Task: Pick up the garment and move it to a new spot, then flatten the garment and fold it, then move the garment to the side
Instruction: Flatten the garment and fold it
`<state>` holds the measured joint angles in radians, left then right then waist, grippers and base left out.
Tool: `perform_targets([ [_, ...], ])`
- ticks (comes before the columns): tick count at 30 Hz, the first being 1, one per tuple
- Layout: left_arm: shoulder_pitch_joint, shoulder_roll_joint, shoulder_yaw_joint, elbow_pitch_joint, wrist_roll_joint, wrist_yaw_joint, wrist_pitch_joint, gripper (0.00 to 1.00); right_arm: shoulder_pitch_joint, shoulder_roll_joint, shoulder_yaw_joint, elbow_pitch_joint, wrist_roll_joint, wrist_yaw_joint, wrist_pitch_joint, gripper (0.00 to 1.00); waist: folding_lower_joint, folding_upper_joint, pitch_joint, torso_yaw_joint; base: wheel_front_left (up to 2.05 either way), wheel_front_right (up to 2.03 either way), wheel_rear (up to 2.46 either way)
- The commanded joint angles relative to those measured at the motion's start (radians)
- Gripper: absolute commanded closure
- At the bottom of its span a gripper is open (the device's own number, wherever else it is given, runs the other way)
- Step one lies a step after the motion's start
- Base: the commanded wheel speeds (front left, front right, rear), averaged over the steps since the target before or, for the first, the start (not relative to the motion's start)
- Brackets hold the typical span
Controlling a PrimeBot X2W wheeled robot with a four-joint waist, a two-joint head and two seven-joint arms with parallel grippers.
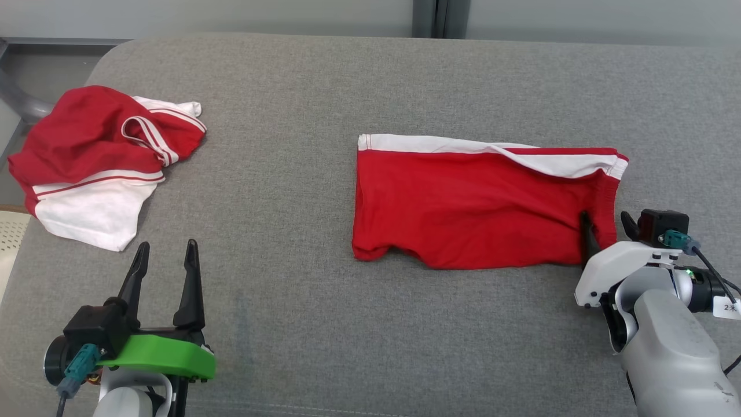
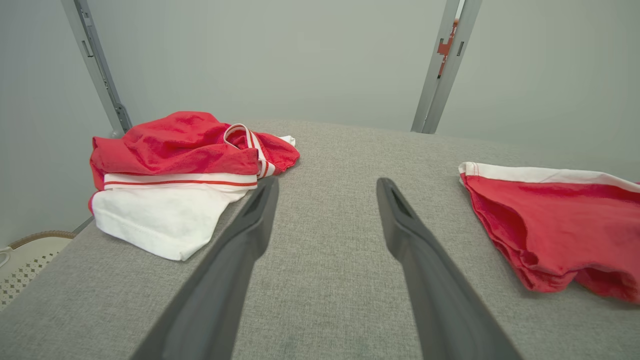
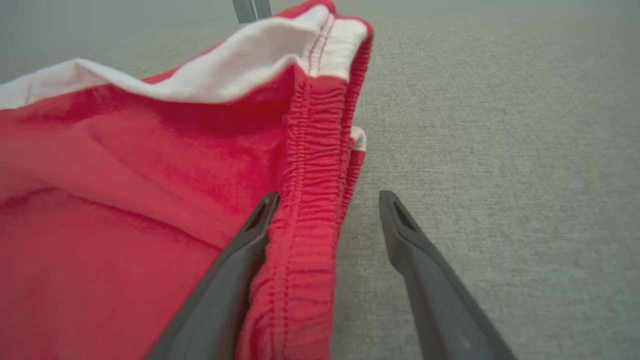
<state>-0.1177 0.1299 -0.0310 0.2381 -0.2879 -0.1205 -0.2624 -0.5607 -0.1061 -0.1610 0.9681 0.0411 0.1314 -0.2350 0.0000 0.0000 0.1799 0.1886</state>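
Between the right jaws: elastic waistband (image 3: 312, 210) of folded red-and-white cotton shorts (image 1: 463, 208) | length runs to their left | jaws wide, not closed | left jaws wide, well apart

A small white tag (image 1: 727, 307) sits on the black cable (image 1: 709, 267) just behind the right gripper (image 1: 604, 215), at the far right edge of the head view. It carries dark print: the digit "2", followed by a second character too small to read. The frame edge cuts the tag off.
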Motion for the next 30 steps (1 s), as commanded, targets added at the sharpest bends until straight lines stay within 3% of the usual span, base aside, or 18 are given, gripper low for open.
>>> perform_targets([
  [1,-0.020,-0.002,0.002,0.005,0.011,-0.004,-0.003,0.00,-0.020,0.000,-0.010,0.019,-0.008,-0.001,-0.008,0.00,0.0000,0.0000,0.006,0.005,0.00,0.00,0.00],
  [6,-0.033,-0.005,0.000,0.014,0.014,-0.008,-0.003,0.00,-0.041,0.007,-0.035,0.085,-0.013,-0.001,-0.015,0.00,0.0000,0.0000,0.014,0.016,0.00,0.00,0.00],
  [8,-0.036,-0.007,-0.001,0.017,0.016,-0.010,-0.003,0.00,-0.047,0.015,-0.035,0.108,-0.008,-0.001,-0.017,0.80,0.0000,0.0000,0.012,0.018,0.00,0.00,0.00],
  [9,-0.035,-0.007,-0.001,0.018,0.017,-0.010,-0.003,0.00,-0.050,0.015,-0.036,0.115,-0.003,-0.001,-0.018,1.00,0.0000,0.0000,0.011,0.018,0.00,0.00,0.00],
  [17,0.000,-0.009,0.011,0.029,0.028,-0.010,-0.003,0.00,-0.045,-0.026,-0.017,0.149,0.009,-0.002,-0.029,1.00,0.0000,0.0000,-0.035,-0.008,0.00,0.00,0.00],
  [30,0.056,-0.018,0.024,0.018,0.040,-0.011,-0.003,0.00,-0.007,-0.193,0.058,0.132,0.080,-0.002,-0.006,1.00,0.0000,0.0000,-0.112,-0.078,0.00,0.00,0.00],
])
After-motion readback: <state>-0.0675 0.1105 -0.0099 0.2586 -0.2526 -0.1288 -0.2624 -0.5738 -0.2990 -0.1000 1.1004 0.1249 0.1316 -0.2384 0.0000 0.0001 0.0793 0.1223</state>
